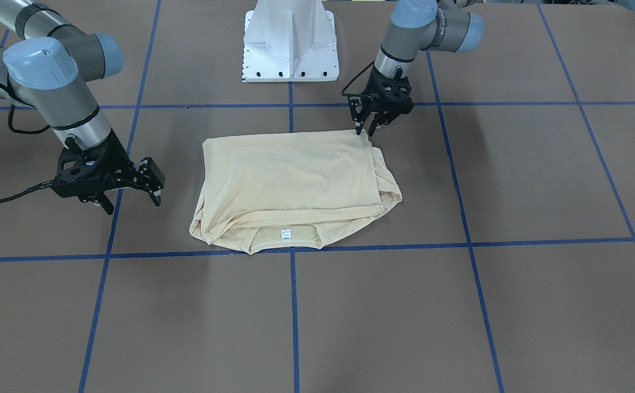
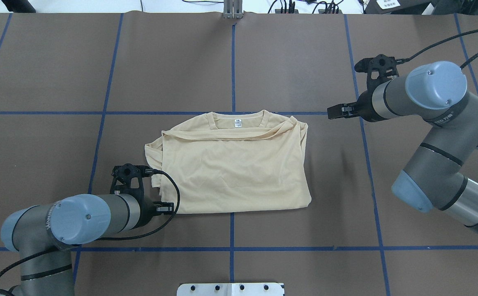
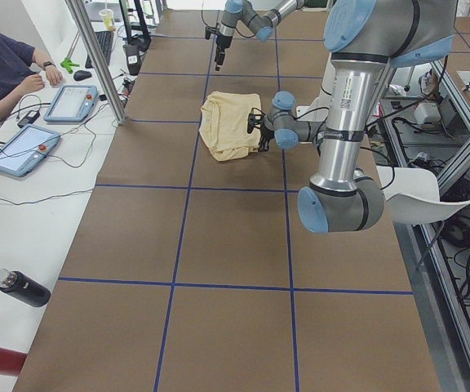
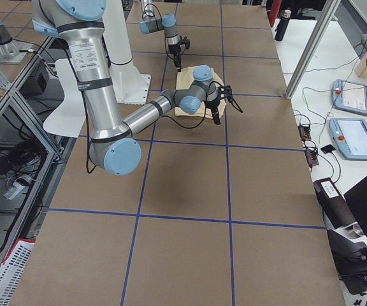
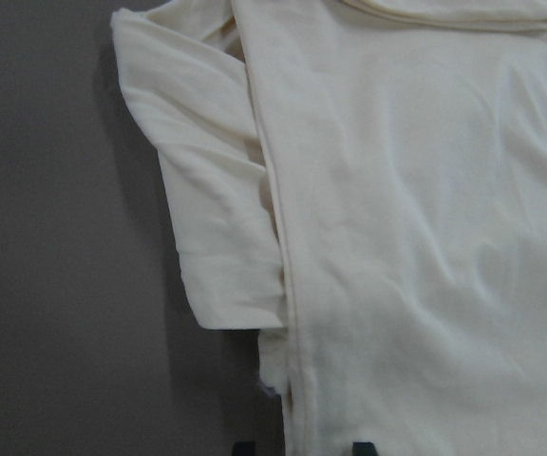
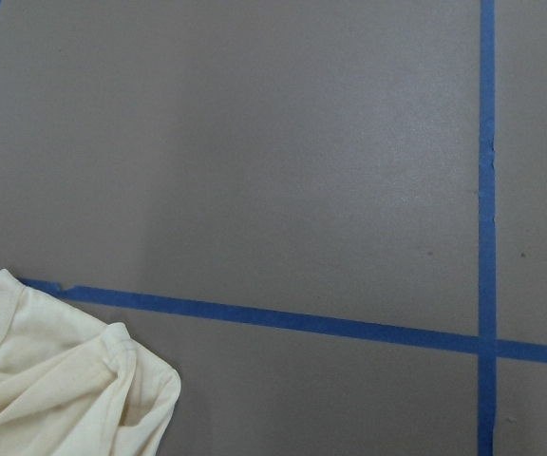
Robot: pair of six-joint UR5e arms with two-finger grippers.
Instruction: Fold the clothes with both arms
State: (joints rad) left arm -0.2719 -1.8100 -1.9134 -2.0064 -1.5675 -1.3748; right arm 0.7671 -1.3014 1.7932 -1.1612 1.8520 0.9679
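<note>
The cream-yellow shirt [image 1: 290,180] lies folded into a rough rectangle on the brown table, plain side up. Its white neck label [image 2: 237,122] sits at the far edge from the robot. A loose fold of fabric sticks out on the shirt's left side [image 5: 216,237]. My left gripper [image 1: 366,131] points down at the shirt's near-left corner. It is partly open and closing, with the shirt's edge between its fingertips [image 5: 364,446]. My right gripper [image 1: 130,202] hangs open and empty above bare table, well off the shirt's right side. Its wrist view catches only a shirt corner [image 6: 55,389].
Blue tape lines [image 2: 232,61] divide the brown table into squares. The white pedestal base [image 1: 290,43] stands behind the shirt. A seated person [image 3: 6,65] and control tablets [image 3: 72,102] are at a side bench, with bottles [image 3: 23,287] nearby.
</note>
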